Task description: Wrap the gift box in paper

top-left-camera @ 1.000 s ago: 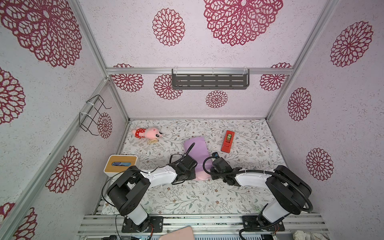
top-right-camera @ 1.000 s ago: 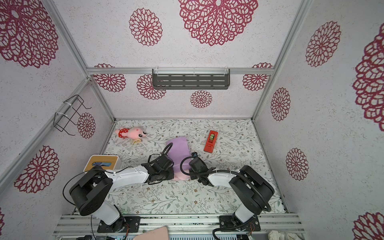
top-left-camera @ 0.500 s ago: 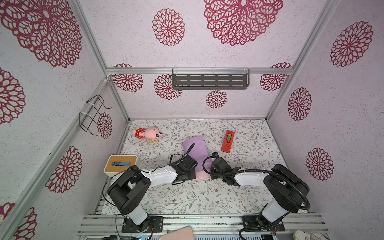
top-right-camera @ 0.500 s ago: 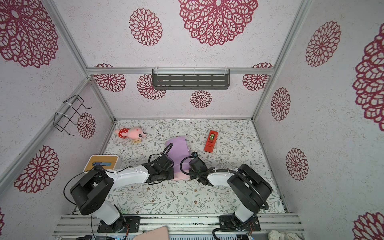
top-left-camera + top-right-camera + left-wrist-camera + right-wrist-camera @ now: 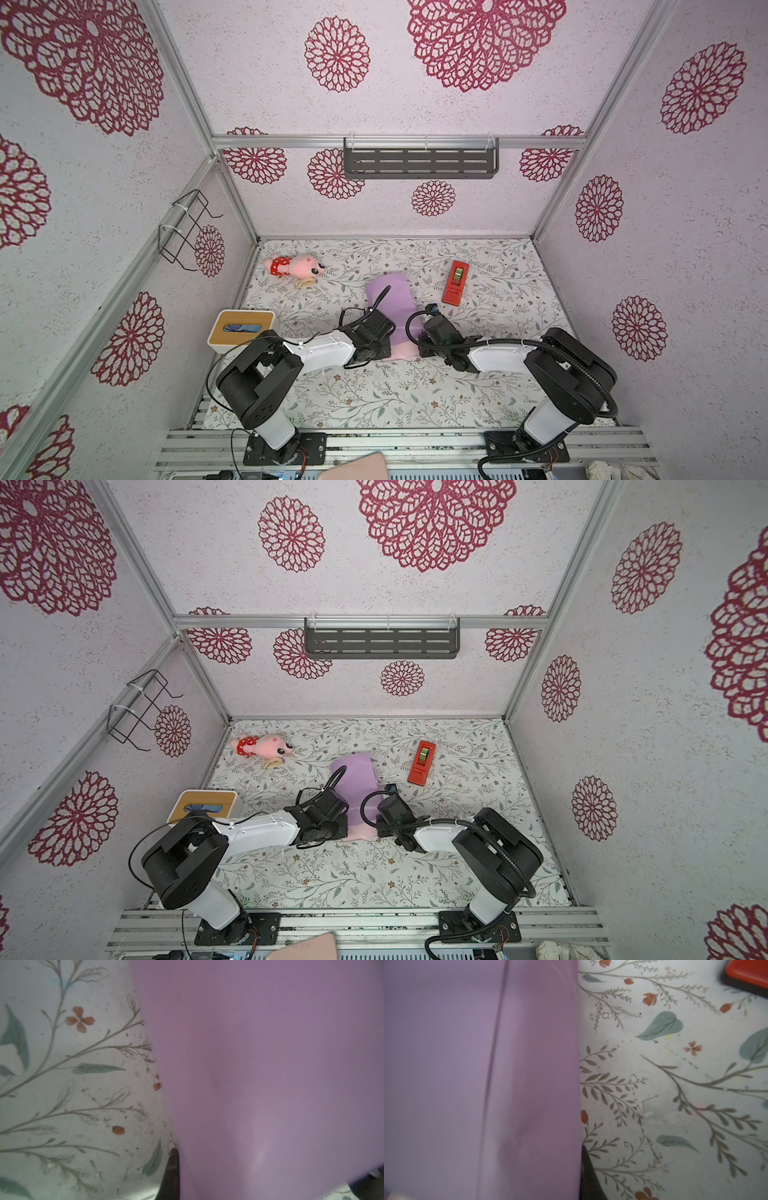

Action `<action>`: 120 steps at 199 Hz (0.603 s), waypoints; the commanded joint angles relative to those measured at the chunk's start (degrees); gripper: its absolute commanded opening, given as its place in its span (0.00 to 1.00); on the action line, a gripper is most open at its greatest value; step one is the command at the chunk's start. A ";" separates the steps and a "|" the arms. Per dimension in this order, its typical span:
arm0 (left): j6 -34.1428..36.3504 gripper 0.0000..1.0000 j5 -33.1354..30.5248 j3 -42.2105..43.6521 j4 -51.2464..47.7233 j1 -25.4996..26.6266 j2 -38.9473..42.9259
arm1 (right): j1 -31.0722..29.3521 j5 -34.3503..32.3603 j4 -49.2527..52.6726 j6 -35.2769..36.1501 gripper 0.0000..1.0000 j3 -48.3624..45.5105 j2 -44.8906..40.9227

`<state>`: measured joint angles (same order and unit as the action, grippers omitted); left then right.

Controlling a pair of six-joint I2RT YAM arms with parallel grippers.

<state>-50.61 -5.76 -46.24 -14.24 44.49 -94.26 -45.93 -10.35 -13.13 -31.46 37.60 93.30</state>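
My left end effector (image 5: 386, 348) is closed, apparently pinching the near pink edge of the paper (image 5: 392, 299). My right end effector (image 5: 420, 347) sits opposite, grip unclear. Flanking the sheet lets me fold evenly. Box visible, beside my left arm, at the worktop's left.

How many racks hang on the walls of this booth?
2. A dark slotted shelf rack hangs on the back wall; a black wire rack hangs on the left wall. None appears hidden.

Lilac paper (image 5: 357, 777) — red dispenser (image 5: 422, 762) nearby
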 commanded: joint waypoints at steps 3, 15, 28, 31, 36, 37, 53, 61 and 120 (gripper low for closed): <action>-0.30 0.00 -2.51 -0.18 -1.51 0.21 1.31 | -0.29 -0.22 1.93 -2.09 0.17 -1.56 -2.17; -0.16 0.06 -2.33 -0.11 -1.35 0.30 1.52 | -0.28 0.49 2.37 -1.76 0.24 -1.81 -3.01; -0.03 0.16 -2.39 -0.07 -1.37 0.30 2.08 | -0.06 1.26 3.36 -0.66 0.32 -1.92 -4.13; 0.05 0.18 -2.40 -0.04 -1.32 0.26 2.33 | 0.05 1.62 3.53 -0.39 0.34 -2.00 -4.42; 0.36 0.23 -2.27 0.08 -1.23 0.26 2.80 | 0.24 2.51 3.80 -0.10 0.35 -2.16 -4.88; 0.44 0.24 -2.25 0.09 -1.23 0.21 2.92 | 0.32 2.70 3.85 -0.05 0.36 -2.17 -5.01; 1.77 0.40 -1.87 0.62 -0.88 0.26 4.83 | 1.39 6.05 3.97 1.57 0.42 -3.04 -6.57; 2.86 0.47 -1.59 0.80 -0.65 0.22 6.02 | 1.92 7.14 4.37 1.98 0.44 -3.23 -7.25; 12.81 0.89 -6.56 -0.07 -5.02 0.16 15.19 | 2.95 11.71 5.17 4.66 0.50 -3.30 -8.17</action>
<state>-43.59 -7.94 -45.91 -16.95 44.49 -82.43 -43.20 -1.39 -8.97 -28.73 34.17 86.80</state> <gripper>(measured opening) 0.829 0.494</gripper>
